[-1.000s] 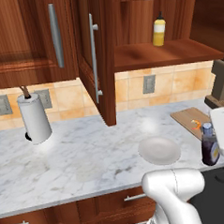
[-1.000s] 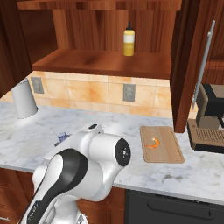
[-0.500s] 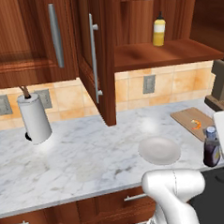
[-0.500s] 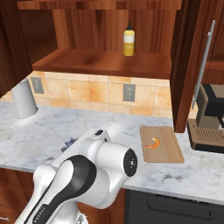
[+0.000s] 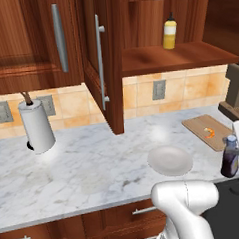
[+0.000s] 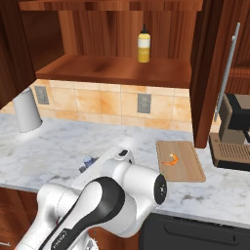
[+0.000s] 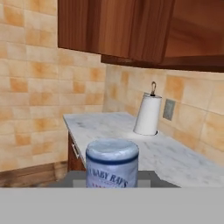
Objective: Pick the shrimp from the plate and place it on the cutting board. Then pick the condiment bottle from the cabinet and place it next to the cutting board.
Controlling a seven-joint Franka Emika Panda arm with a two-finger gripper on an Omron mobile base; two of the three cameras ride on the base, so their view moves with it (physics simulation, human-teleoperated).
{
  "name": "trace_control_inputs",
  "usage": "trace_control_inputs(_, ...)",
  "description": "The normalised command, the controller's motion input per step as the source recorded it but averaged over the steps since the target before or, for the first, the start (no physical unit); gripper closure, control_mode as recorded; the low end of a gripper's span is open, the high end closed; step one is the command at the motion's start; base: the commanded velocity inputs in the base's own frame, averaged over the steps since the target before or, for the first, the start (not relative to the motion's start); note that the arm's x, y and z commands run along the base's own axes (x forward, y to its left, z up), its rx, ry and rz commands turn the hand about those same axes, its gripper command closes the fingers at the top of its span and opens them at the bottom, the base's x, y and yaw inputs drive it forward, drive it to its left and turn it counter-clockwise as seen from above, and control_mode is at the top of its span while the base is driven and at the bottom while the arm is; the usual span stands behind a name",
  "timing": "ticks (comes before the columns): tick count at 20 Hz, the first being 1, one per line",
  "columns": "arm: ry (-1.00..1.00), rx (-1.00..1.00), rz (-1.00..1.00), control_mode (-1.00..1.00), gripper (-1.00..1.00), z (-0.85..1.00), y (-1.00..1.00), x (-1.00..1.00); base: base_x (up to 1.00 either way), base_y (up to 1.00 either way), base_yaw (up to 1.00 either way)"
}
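Observation:
The dark purplish condiment bottle (image 5: pixel 229 160) with its blue-grey cap hangs upright just over the counter's front edge, right of the plate (image 5: pixel 170 160). My gripper (image 5: pixel 236 153) is shut on it from the right; whether the bottle's base touches the marble I cannot tell. In the hand view the bottle's cap (image 7: pixel 112 161) sits close up between my fingers. The plate is bare. The orange shrimp (image 5: pixel 209 132) lies on the wooden cutting board (image 5: pixel 213 124), behind the bottle. From the right, the shrimp (image 6: pixel 171 159) rests on the board (image 6: pixel 188 168), and the bottle's cap (image 6: pixel 88 160) peeks past my arm. The cabinet (image 5: pixel 173 57) stands open.
A yellow squeeze bottle (image 5: pixel 170 32) stands on the cabinet shelf. The open cabinet door (image 5: pixel 108 67) juts out over the counter. A paper towel roll (image 5: pixel 37 126) is at the far left. A coffee machine (image 6: pixel 235 132) stands right of the board.
My gripper has carried the bottle slightly to the right and a touch lower, near the counter's front edge. Shrimp, board and plate have not moved.

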Motion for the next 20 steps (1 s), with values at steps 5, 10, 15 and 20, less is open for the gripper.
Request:
trace_control_inputs(5,0.00,0.09,0.00,-1.00,1.00,-0.19,-0.22,0.21,0.00,0.00,0.00)
trace_control_inputs(10,-0.03,0.06,0.00,-1.00,1.00,-0.15,-0.17,0.14,0.00,0.00,0.00)
trace_control_inputs(15,-0.01,0.01,0.00,-1.00,1.00,-0.12,-0.12,0.09,0.00,0.00,0.00)
trace_control_inputs(20,-0.03,0.01,0.00,-1.00,1.00,-0.15,-0.10,0.13,0.00,0.00,0.00)
